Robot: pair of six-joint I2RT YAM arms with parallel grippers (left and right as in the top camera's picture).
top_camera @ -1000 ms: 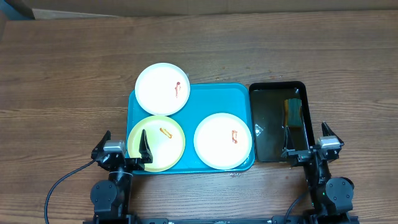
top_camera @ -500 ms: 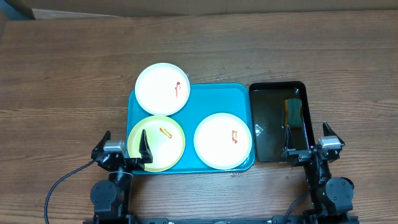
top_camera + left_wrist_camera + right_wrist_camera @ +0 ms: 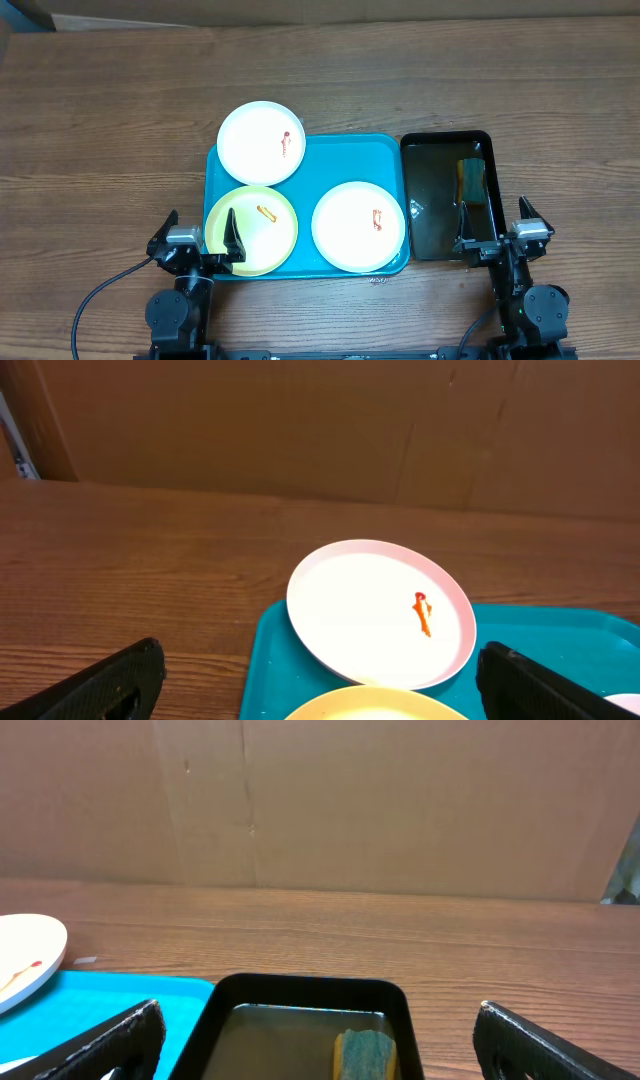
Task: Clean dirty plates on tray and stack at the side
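Idling at start, plates (image 3: 358,226) all smeared. Left end effector (image 3: 198,240) lower left, right end effector (image 3: 494,232) lower right, both released. Next, likely: gripping sponge (image 3: 470,178) in basin (image 3: 445,138).

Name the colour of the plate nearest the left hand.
Pale yellow plate, clearest in the overhead view.

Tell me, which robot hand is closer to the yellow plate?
Left. The left gripper sits at the yellow plate's near edge; the right gripper is far across the tray, by the black basin.
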